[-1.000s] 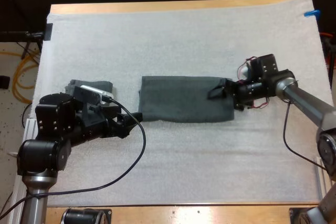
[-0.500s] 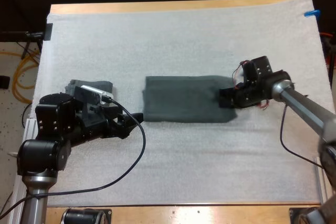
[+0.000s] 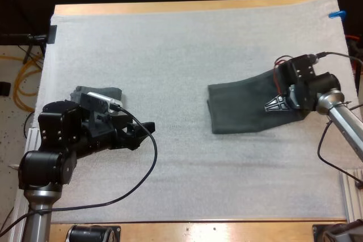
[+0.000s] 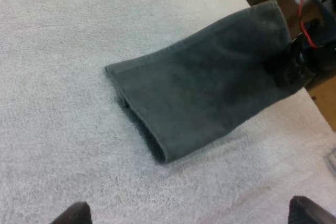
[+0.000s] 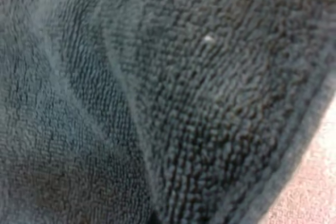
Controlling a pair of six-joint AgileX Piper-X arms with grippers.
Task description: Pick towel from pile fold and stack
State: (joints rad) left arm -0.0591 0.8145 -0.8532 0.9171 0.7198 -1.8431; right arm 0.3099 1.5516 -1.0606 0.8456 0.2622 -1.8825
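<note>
Nearest the camera, the left hand point(image 3: 145, 128) hovered high over the white mat point(image 3: 181, 43), its fingers point(image 4: 79, 214) standing well apart with nothing between them. It was judged to be idle and held clear, so that the other arm could work alone.

Farther in, toward the right side of the surface, the folded towel point(image 3: 244, 107) lay as a flat dark grey-green band. Its free end rested on the mat. Its other end ran up into the right hand point(image 3: 281, 105), which was clamped on it. That end looked raised, and the grip was judged to serve for shifting the towel sideways toward a stacking place. No stack was seen there yet.

Beyond the left arm, a second towel point(image 3: 106, 92) lay partly hidden behind it. This was taken to be the remainder of the pile. Its shape could not be settled.

The left wrist view gave what the high view did not. The folded towel point(image 4: 205, 85) was doubled, with a rounded fold at its near end, and it sloped upward to the right hand point(image 4: 300, 61). The right wrist view added the towel's looped weave point(image 5: 157, 98) at close range, along with a stitched hem and pale mat beside it. The high view alone gave the positions of both arms and both towels.
</note>
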